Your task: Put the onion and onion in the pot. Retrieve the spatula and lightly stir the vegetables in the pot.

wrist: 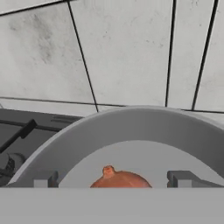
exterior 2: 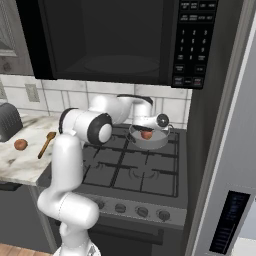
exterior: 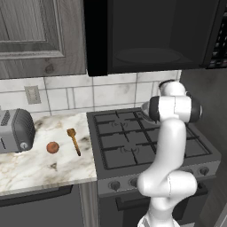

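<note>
In the hand view the two fingertips [wrist: 46,178] stand far apart at the bottom edge, spread wide with nothing pinched between them. An onion [wrist: 120,178] lies between and just beyond them on the pot's floor, its small stem nub up. The grey wall of the pot [wrist: 131,122] curves round behind the onion, and past it rises the tiled backsplash [wrist: 127,52].

From the right base view, the arm's elbow bends over the front of the stove [exterior 2: 130,172], and the gripper [exterior 2: 146,126] hangs over the pot [exterior 2: 162,142], which sits on the rear right burner. The reddish onion [exterior 2: 146,134] shows inside the pot, just under the hand.

Left of the stove lies the marble counter [exterior: 40,166]. On it a second onion [exterior: 52,147] rests, well apart from the pot. Just beside this onion, toward the stove, lies the spatula [exterior: 74,141], flat on the counter with its rounded head toward the wall and its handle pointing to the front edge. The two do not touch. A toaster [exterior: 15,131] stands at the counter's left. A dark microwave [exterior 2: 110,40] hangs above the stove.
</note>
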